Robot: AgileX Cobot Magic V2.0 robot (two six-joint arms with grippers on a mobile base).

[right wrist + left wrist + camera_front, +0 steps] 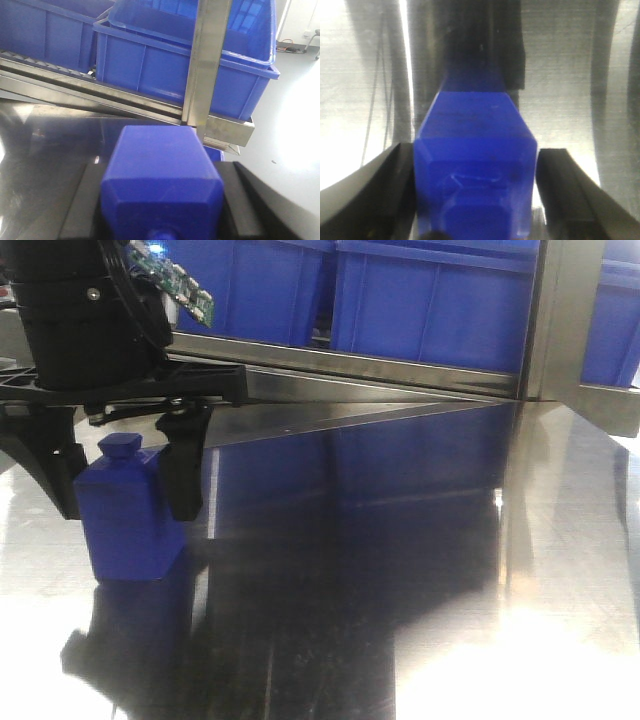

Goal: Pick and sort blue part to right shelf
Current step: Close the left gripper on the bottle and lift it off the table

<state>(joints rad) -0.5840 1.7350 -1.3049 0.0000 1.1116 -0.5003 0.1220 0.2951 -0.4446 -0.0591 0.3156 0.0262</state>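
A blue bottle-shaped part (130, 530) stands upright on the steel table (420, 570) at the left. My left gripper (127, 512) straddles it from above, jaws open. In the left wrist view the part (475, 175) fills the space between the fingers (565, 190). The left finger is against it and a thin bright gap shows at the right finger. My right gripper (165, 167) is shut on a second blue part (160, 185), with black fingers tight on both of its sides. The right gripper is out of the front view.
Blue plastic bins (430, 300) sit on a steel shelf rail (350, 365) behind the table. A vertical steel post (560, 320) stands at the right. In the right wrist view a post (205, 65) and bins (150, 60) lie just ahead, with grey floor (290, 150) to the right.
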